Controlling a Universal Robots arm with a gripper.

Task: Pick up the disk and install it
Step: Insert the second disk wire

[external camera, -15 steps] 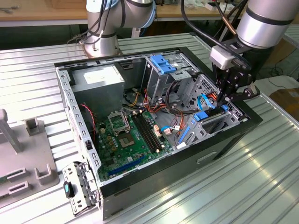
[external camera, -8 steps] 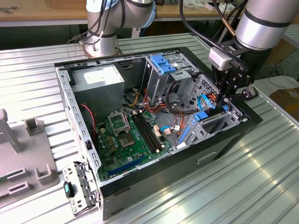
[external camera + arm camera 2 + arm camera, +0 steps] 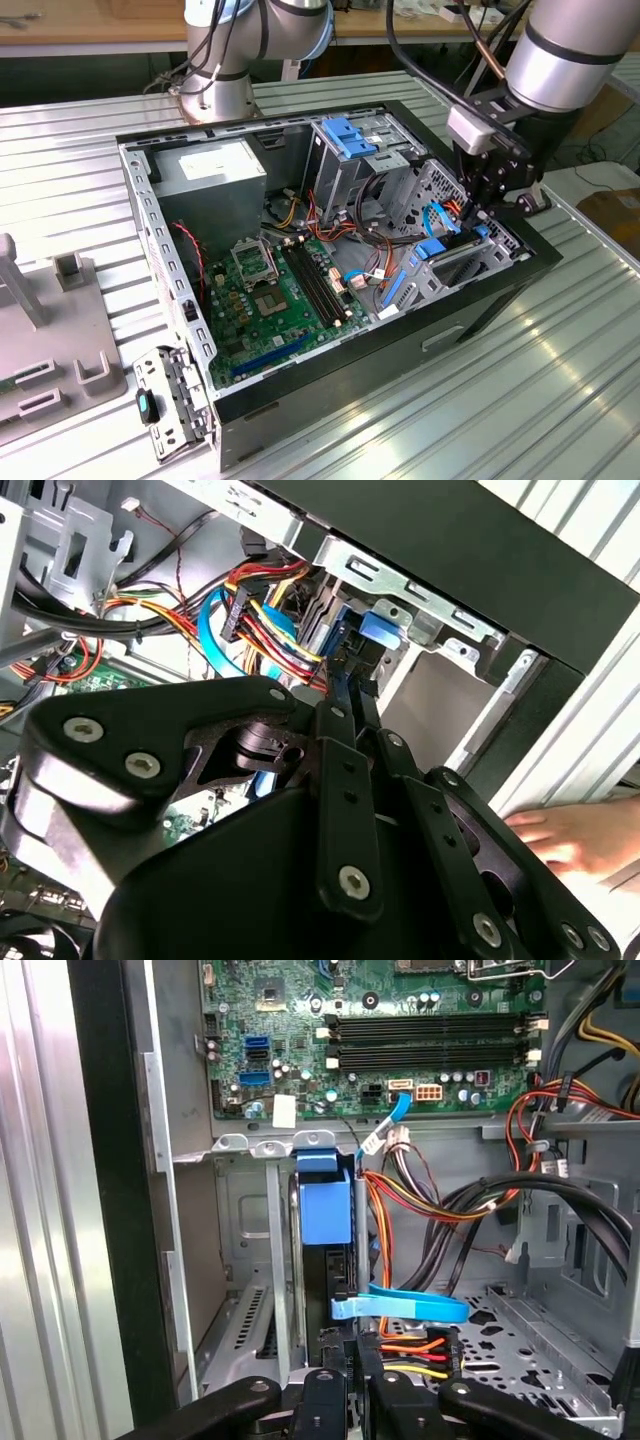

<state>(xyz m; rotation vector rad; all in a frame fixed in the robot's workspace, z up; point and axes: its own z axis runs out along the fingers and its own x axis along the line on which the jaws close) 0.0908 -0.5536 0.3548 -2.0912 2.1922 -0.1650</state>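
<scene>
motherboard [image 3: 275, 290] – centre-left of the exterior view, flat in the open computer case [image 3: 480, 300] | disk [image 3: 447, 245] – right of centre, blue-railed, standing on edge in the case's front bay | gripper [image 3: 484, 215] – directly above it, fingers closed on the disk's top edge | a person's hand [image 3: 585, 835] – lower right of the second wrist view, outside the case

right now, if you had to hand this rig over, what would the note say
End effector: down inside the open black computer case, right at the disk; nearly shut, most likely gripping it.
Disk: the grey metal hard drive in its bright blue plastic carrier stands on edge in the grey metal drive bay.
Done: disk is in the bay.
Left: full seating is not confirmed.
Note: a person's hand rests beside the case.
</scene>
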